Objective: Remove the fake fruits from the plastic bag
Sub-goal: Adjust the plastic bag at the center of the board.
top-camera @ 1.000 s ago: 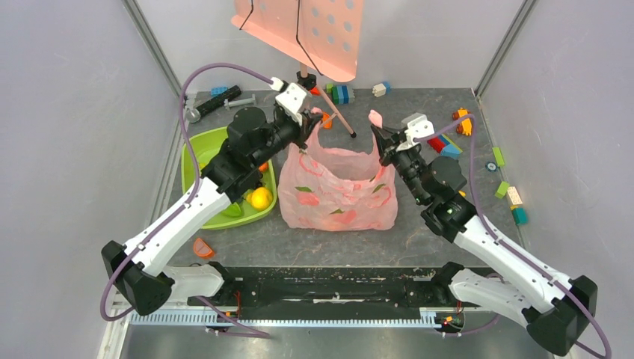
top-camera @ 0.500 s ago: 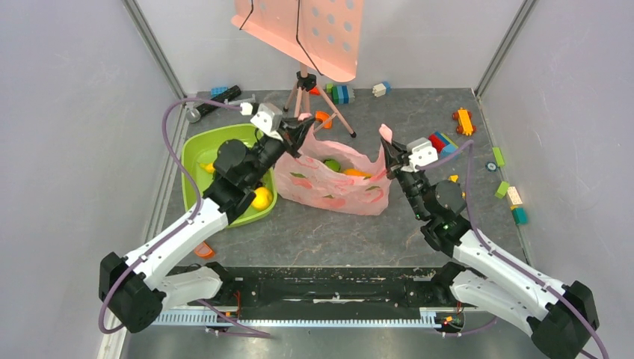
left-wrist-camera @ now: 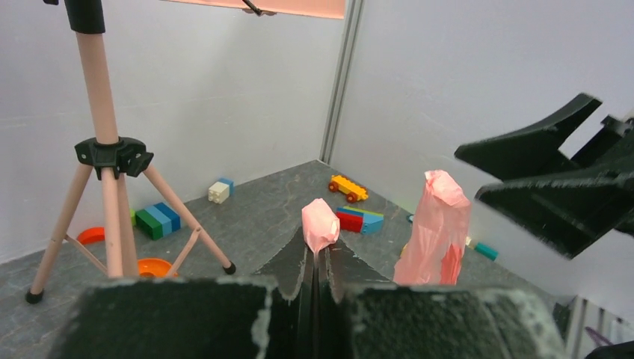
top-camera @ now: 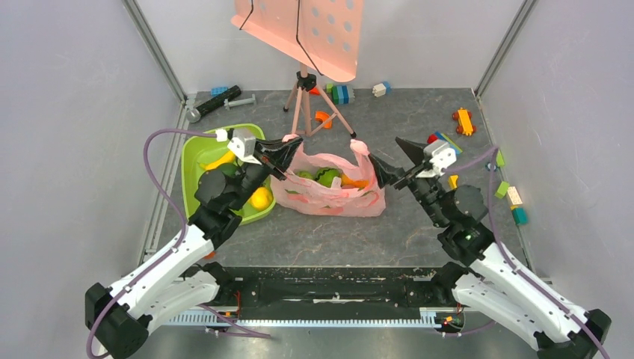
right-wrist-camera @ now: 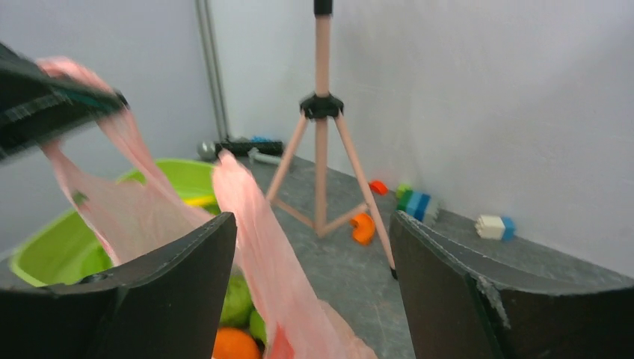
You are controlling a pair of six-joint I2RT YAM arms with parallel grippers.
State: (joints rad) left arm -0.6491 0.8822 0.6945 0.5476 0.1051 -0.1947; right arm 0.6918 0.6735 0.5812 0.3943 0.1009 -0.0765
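Plastic bag (top-camera: pixel 329 202) sits on the table (top-camera: pixel 314 239) at frame center, mouth up, with green and orange fake fruits (top-camera: pixel 327 177) inside. Left end effector (top-camera: pixel 290 143) is pressed together, pinching the left handle (left-wrist-camera: pixel 320 224), up-left of the bag. Right end effector (top-camera: pixel 393 157) is spread wide. The right handle (top-camera: pixel 359 148) stands free just beside its lower finger, not gripped. Green bowl (top-camera: pixel 188 176) at left holds a yellow fruit (top-camera: pixel 261 198). Tripod (top-camera: pixel 303 97) and toy blocks (top-camera: pixel 340 93) are at the top of the frame.

Risks:
- Only one handle is held, so the mouth can sag shut over the fruits.
- The film looks thin and slick and may slip from the pinch.
- The bag is light, so a leftward pull could drag or tip it toward the bowl.
- Right fingers going in may snag the free handle or grab film along with a fruit.
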